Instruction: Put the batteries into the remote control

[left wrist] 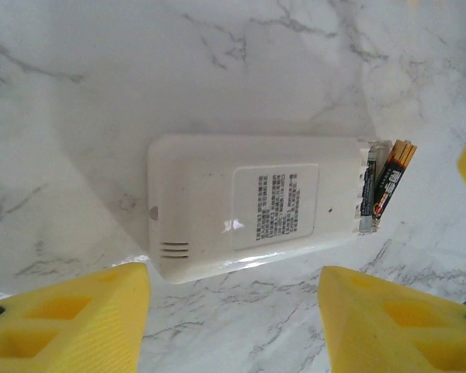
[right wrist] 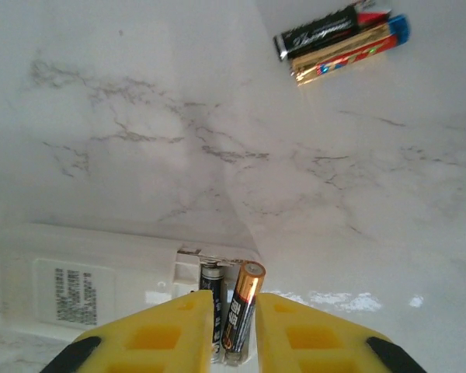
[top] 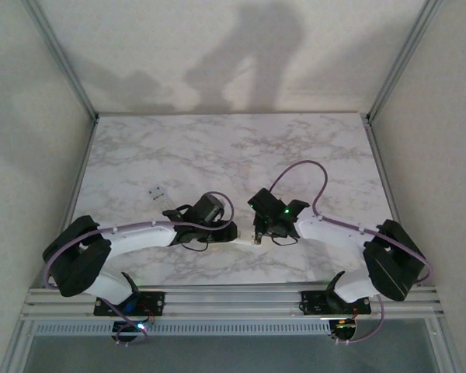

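The remote control lies back side up on the marble table, with its battery bay open at one end. One dark battery sits in the bay. A second battery, black and orange with a gold end, stands tilted in the bay beside it. My right gripper is part open around this tilted battery, a yellow finger close on each side. My left gripper is open, its fingers wide apart over bare table just short of the remote's long edge. In the top view the two grippers meet over the remote.
Two loose batteries lie side by side on the table beyond the remote. A small pale flat piece rests further left. White walls and metal frame posts bound the marble tabletop.
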Available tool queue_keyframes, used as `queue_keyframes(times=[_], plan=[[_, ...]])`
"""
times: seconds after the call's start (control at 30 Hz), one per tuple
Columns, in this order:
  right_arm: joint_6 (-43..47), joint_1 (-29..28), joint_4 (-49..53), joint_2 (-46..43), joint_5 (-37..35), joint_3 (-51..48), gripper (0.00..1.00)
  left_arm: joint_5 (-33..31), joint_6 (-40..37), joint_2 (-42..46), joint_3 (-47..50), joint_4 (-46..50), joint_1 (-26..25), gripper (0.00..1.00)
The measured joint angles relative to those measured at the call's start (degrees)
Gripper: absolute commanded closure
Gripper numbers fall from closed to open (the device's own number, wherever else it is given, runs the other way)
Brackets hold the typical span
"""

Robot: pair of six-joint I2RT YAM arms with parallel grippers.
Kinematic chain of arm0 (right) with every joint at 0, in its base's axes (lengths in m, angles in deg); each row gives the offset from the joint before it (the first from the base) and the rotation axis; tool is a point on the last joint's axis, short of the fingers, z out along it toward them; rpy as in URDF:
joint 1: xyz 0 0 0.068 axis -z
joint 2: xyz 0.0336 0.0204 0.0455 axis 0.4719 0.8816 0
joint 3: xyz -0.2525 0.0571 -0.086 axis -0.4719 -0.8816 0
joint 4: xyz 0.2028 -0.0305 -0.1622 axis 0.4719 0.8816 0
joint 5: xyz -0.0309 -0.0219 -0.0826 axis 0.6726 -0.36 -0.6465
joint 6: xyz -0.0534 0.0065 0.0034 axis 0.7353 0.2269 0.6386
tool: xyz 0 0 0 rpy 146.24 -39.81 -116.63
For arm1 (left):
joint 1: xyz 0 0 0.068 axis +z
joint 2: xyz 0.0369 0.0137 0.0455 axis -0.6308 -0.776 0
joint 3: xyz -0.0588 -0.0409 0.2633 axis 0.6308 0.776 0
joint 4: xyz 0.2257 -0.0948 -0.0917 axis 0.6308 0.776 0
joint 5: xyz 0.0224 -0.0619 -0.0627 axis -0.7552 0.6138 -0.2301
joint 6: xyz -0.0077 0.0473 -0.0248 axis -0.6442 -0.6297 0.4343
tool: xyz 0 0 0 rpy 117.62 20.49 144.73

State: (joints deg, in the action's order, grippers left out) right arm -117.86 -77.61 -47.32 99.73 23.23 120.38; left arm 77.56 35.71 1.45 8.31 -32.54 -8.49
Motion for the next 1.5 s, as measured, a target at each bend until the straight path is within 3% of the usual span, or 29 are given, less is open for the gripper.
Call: queue_keyframes(times=[0.47, 1.03, 1.5], plan=[[-2.14, 1.70, -1.60, 2.89, 3.56, -1.55, 0.83, 0.28, -3.13, -6.99, -2.29, 0.59, 0.94, 0.51], [-2.73, 1.62, -4.44, 5.33, 5.70, -1.70, 0.87, 2.12, -2.99, -7.69, -2.23, -0.96, 0.94, 0.56], [-7.69, -0.70, -4.87, 5.42, 3.37, -2.47, 0.89, 2.21, -0.22, -7.02, 0.13, -4.46, 0.96, 0.59]])
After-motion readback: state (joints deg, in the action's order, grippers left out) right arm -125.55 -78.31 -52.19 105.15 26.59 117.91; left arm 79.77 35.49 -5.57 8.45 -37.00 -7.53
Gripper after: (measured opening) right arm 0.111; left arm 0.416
